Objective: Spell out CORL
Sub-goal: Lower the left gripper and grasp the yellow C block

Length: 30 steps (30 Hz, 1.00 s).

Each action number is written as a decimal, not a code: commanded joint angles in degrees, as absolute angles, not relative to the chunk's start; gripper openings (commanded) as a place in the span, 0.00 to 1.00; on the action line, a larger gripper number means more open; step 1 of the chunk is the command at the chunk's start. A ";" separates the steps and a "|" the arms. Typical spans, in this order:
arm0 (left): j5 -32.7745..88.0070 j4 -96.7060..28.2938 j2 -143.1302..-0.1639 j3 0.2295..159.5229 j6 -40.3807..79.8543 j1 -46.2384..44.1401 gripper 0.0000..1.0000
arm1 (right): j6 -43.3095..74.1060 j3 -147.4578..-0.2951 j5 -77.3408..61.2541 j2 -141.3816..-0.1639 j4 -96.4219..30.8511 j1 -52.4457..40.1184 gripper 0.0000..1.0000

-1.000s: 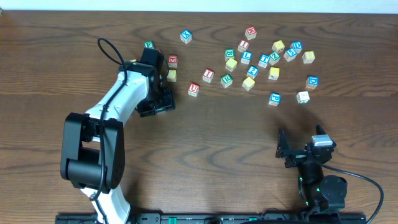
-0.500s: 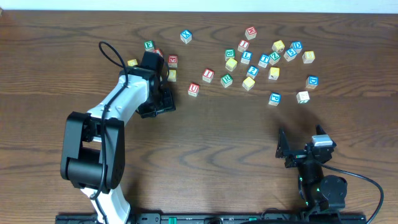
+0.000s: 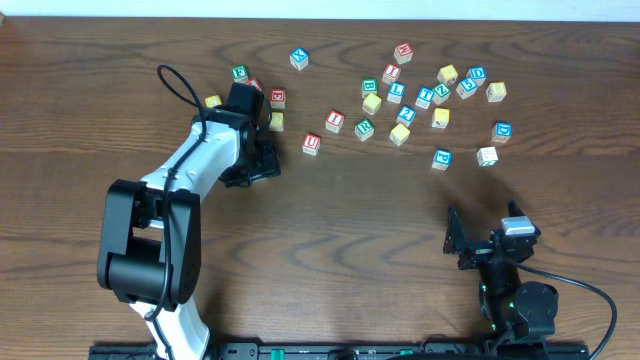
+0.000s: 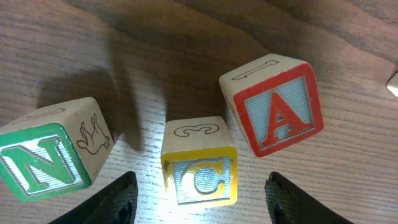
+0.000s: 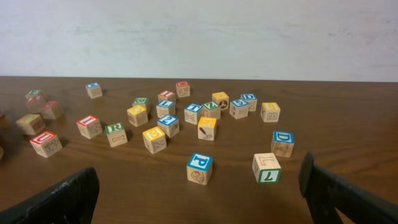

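In the left wrist view a yellow-framed C block lies just ahead of my open left gripper, centred between its two fingers. A green N block is to its left and a red A block to its upper right. From overhead, the left gripper is beside the upper-left cluster of blocks. I cannot tell from overhead which block is the C. My right gripper is open and empty at the front right. Ahead of it stand an L block and a green block that looks like R.
Several letter blocks are scattered across the far middle and right of the table. They include a blue P and a blue D. A red block and a yellow block sit close to the left arm.
The left gripper has hardly moved. The right arm has not moved.
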<state>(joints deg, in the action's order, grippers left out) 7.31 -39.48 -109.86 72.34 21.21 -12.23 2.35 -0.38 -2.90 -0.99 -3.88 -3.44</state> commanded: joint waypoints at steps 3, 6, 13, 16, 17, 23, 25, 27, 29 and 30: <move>6.37 -38.65 -111.00 71.77 21.52 -12.36 0.65 | 2.76 -0.32 -3.16 -0.71 -4.14 -3.05 0.99; 6.37 -38.63 -111.35 71.68 21.52 -12.36 0.64 | 2.74 -0.32 -3.16 -0.71 -4.12 -3.05 0.99; 6.35 -38.39 -111.35 71.68 21.52 -12.36 0.56 | 2.74 -0.32 -3.16 -0.71 -4.14 -3.05 0.99; 5.17 -38.26 -111.35 71.68 21.54 -12.36 0.56 | 2.76 -0.32 -3.16 -0.71 -4.12 -3.05 0.99; 4.97 -38.26 -111.35 71.66 21.52 -12.36 0.55 | 2.76 -0.32 -3.16 -0.71 -4.12 -3.05 0.99; 4.84 -38.02 -111.35 71.26 21.52 -12.36 0.51 | 2.76 -0.32 -3.16 -0.71 -4.12 -3.05 0.99; 4.86 -37.76 -111.35 70.81 21.54 -12.36 0.51 | 2.76 -0.32 -3.16 -0.71 -4.14 -3.05 0.99; 4.86 -37.34 -111.35 70.28 21.54 -12.36 0.51 | 2.74 -0.32 -3.16 -0.71 -4.14 -3.05 0.99; 4.89 -36.88 -111.35 69.71 21.54 -12.36 0.51 | 2.76 -0.32 -3.16 -0.71 -4.12 -3.05 0.99; 4.89 -36.73 -111.35 69.45 21.56 -12.36 0.51 | 2.74 -0.32 -3.16 -0.71 -4.14 -3.05 0.99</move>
